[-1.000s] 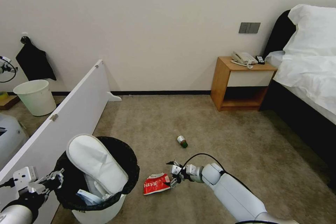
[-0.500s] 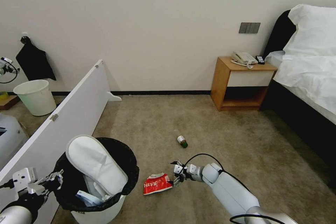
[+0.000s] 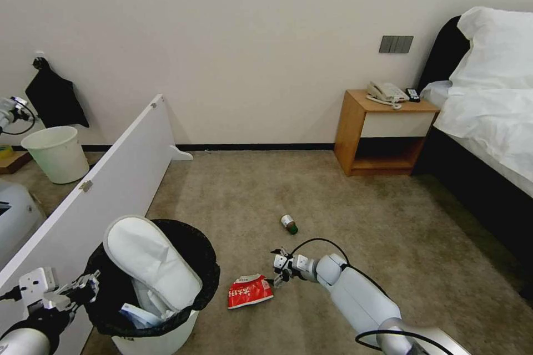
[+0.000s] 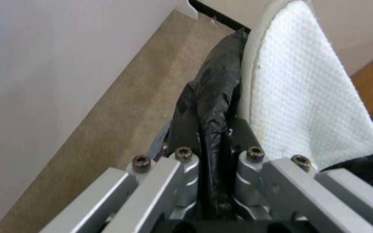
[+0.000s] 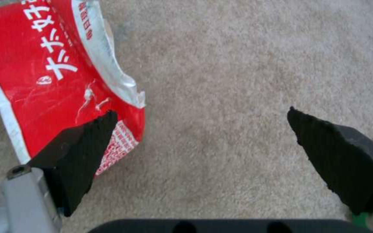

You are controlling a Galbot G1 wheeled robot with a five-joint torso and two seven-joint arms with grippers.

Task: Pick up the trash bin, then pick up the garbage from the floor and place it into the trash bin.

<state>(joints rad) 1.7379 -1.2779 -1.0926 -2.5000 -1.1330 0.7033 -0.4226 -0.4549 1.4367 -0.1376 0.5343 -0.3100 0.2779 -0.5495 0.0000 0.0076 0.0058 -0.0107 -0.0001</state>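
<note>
The left tool (image 3: 89,287) pinches the black bag on the rim of the bin (image 3: 152,333). A slipper (image 3: 150,260) sticks out of the bin. The right tool (image 3: 279,276) is wide open, low over the carpet (image 3: 388,233), just beside the red packet (image 3: 249,291).
</note>
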